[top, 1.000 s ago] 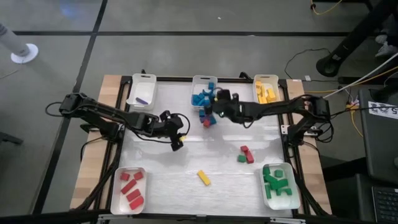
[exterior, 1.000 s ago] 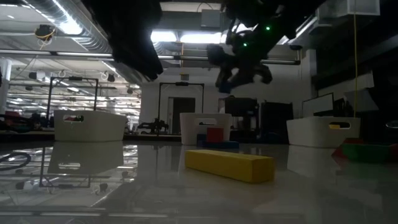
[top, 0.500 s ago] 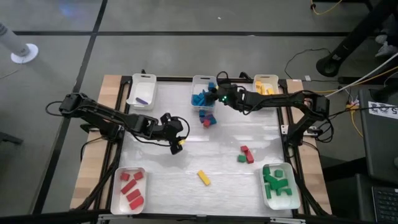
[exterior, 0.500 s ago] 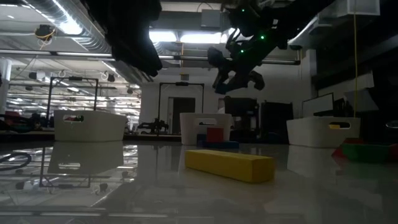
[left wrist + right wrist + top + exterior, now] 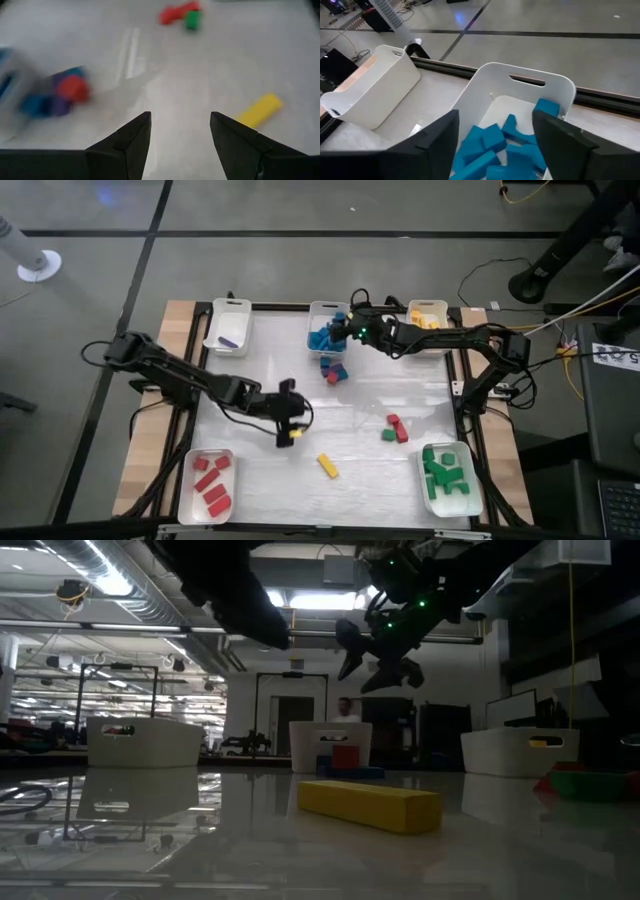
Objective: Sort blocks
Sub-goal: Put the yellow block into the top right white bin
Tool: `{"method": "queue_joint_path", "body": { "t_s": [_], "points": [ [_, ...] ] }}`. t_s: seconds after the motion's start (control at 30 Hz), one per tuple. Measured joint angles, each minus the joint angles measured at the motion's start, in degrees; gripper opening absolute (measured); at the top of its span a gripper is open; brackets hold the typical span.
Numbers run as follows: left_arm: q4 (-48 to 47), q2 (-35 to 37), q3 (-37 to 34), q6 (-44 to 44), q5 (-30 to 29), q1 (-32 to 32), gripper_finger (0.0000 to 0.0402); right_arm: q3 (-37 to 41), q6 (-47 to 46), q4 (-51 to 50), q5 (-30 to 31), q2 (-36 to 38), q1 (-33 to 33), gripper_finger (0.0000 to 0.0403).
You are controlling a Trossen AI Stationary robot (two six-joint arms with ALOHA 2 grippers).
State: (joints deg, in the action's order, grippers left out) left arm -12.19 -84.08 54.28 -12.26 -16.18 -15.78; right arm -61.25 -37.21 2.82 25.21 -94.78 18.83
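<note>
My right gripper (image 5: 343, 331) hangs open above the far-middle white tray (image 5: 520, 75), which holds several blue blocks (image 5: 492, 142); nothing is between its fingers. My left gripper (image 5: 290, 426) is open over the bare tabletop left of centre, also with nothing between its fingers (image 5: 180, 140). Loose on the table lie a yellow bar (image 5: 327, 466), a small group of red and green blocks (image 5: 394, 428), and a cluster of blue, red and purple blocks (image 5: 333, 370) just in front of the blue tray.
White trays stand along the edges: one with a purple block (image 5: 228, 327) far left, yellow blocks (image 5: 428, 326) far right, red blocks (image 5: 208, 483) near left, green blocks (image 5: 447, 478) near right. In the low view the yellow bar (image 5: 368, 804) lies closest.
My right gripper has gone from the loose cluster toward the table's far edge, to above the blue tray, and its fingers have opened. My left gripper has moved toward the near edge and a little right, toward the yellow bar, turning as it went.
</note>
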Motion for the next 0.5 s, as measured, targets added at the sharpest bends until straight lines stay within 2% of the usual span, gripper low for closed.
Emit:
{"method": "queue_joint_path", "body": {
  "t_s": [0.13, 0.27, 0.5],
  "points": [
    [5.0, -3.8, 0.0, 6.8, 4.7, -1.4, 0.0194, 0.0, 0.0, 0.3, -2.4, 0.0, 0.0, 0.0269],
    [12.5, -9.5, 0.0, 11.6, 8.9, -2.8, 0.0194, 0.0, 0.0, 0.1, -9.0, 0.0, 0.0, 0.0265],
    [24.9, -18.8, 0.0, 20.1, 13.6, -3.7, 0.0194, 0.0, 0.6, -0.5, -33.6, 0.1, -0.1, 0.0243]
  ]
}}
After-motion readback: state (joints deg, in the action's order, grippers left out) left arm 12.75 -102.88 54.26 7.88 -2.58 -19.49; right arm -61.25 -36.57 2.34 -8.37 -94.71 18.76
